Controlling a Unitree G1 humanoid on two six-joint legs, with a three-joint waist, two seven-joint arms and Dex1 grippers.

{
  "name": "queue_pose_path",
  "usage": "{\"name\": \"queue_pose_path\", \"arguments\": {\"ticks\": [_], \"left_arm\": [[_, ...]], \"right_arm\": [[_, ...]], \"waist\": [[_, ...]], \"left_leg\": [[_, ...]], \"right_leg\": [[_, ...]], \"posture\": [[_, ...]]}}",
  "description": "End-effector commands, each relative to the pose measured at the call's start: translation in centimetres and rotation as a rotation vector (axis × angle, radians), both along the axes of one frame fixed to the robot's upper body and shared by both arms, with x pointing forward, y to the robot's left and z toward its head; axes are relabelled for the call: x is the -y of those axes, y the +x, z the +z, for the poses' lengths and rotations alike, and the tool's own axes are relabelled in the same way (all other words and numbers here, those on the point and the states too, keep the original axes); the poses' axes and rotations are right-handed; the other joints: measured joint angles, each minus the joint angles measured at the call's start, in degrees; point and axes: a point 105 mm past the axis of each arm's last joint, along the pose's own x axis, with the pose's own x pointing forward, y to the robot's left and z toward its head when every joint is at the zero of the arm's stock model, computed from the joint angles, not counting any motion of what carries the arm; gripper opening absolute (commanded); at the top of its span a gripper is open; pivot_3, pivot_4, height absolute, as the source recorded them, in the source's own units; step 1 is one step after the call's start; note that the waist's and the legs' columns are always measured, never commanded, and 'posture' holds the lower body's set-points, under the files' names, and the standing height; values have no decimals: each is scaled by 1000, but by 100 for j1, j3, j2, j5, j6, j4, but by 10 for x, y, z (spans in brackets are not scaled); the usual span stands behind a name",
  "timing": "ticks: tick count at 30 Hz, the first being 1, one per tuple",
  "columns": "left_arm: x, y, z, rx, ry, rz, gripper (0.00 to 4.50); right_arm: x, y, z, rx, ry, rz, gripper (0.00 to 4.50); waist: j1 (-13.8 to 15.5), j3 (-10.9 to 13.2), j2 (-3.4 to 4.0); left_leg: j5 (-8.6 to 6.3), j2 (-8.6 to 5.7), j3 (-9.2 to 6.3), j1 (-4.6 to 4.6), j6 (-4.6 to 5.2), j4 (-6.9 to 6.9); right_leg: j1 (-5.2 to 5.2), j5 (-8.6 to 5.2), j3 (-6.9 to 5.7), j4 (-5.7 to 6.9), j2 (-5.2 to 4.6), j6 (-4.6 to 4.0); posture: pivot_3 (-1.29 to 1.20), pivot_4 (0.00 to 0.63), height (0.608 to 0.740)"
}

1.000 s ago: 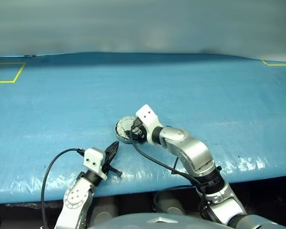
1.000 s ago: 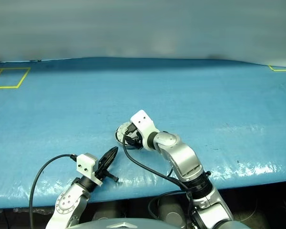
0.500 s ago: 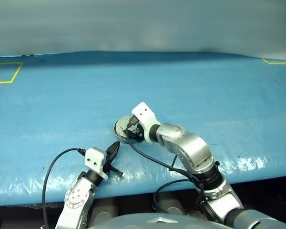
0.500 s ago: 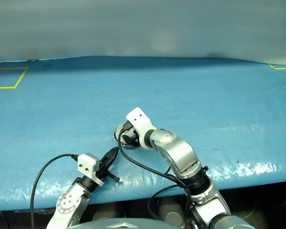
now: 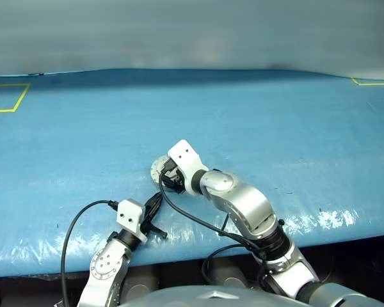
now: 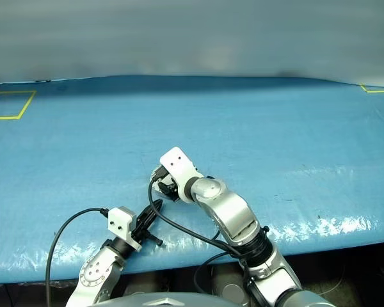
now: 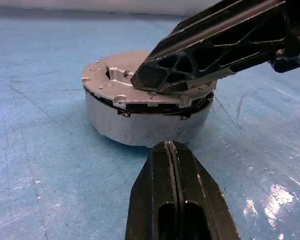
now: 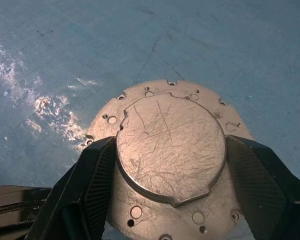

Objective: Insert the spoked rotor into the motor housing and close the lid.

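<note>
The motor housing [image 7: 145, 122], a short silver drum, stands on the blue table near its front edge. The lid [image 8: 170, 145], a scratched silver disc with a raised round centre, lies on top of it. My right gripper [image 8: 171, 150] reaches down over it with one finger against each side of the raised centre, shut on the lid; it also shows from the head camera [image 5: 168, 178]. My left gripper [image 5: 155, 199] is shut and empty, level, its tip just short of the drum's near wall. The spoked rotor is hidden.
The blue table cover [image 5: 275, 128] stretches wide and bare behind the housing. Yellow tape marks sit at the far left [image 5: 6, 96] and far right [image 5: 371, 82]. The table's front edge [image 5: 198, 246] runs just below both grippers.
My right elbow and forearm have swung to the left while its gripper stays on the lid. The left gripper has kept still and shut.
</note>
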Motion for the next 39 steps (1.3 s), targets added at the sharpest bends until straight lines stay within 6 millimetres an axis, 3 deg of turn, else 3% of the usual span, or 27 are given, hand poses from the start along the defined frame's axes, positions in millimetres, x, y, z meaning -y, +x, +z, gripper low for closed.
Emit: {"name": "queue_pose_path", "arguments": {"ticks": [1, 15, 20, 25, 30, 35, 39], "left_arm": [[0, 1, 5, 24, -16, -2, 0], [-9, 6, 9, 54, 1, 29, 0], [-48, 31, 40, 114, -57, 170, 0], [-77, 60, 80, 83, -291, 213, 0], [-60, 79, 93, -100, -388, -40, 0], [-43, 87, 81, -292, -312, -216, 0], [-40, 99, 67, -382, -240, -227, 0]], "right_arm": [[0, -1, 2, 50, -4, 28, 3074], [4, 0, -15, 11, -21, 31, 3074], [4, 2, -16, 0, -12, 30, 3074], [5, 5, -16, 2, -6, 24, 3074], [5, 7, -17, 4, -6, 20, 3074], [4, 8, -17, 10, 2, 16, 3074], [5, 9, -15, 16, 8, 7, 3074]], "waist": [[0, 0, 0], [2, -10, -10], [6, -14, -17], [7, -20, -26], [-2, -25, -34], [-43, -24, -33], [-42, -24, -33]], "left_leg": [[0, 0, 1, 0, 0, 0], [0, 0, 2, 5, 0, 3], [4, 1, 0, 10, -5, 8], [6, 0, -2, 15, -6, 13], [8, -3, -9, 17, -8, 20], [9, -4, -14, 33, -12, 19], [14, -4, -24, 31, -20, 16]], "right_leg": [[0, 0, 0, 0, 0, 0], [5, 0, 1, 1, 1, 0], [8, -2, -1, 8, 9, -3], [17, 8, -2, 9, 11, 14], [24, 12, -4, 10, 16, 21], [39, 10, -4, 9, 21, 19], [40, 10, -7, 9, 24, 16]], "posture": [[0, 150, 740], [0, 150, 740], [0, 150, 740], [0, 150, 740], [0, 150, 740], [0, 150, 740], [0, 150, 740]]}}
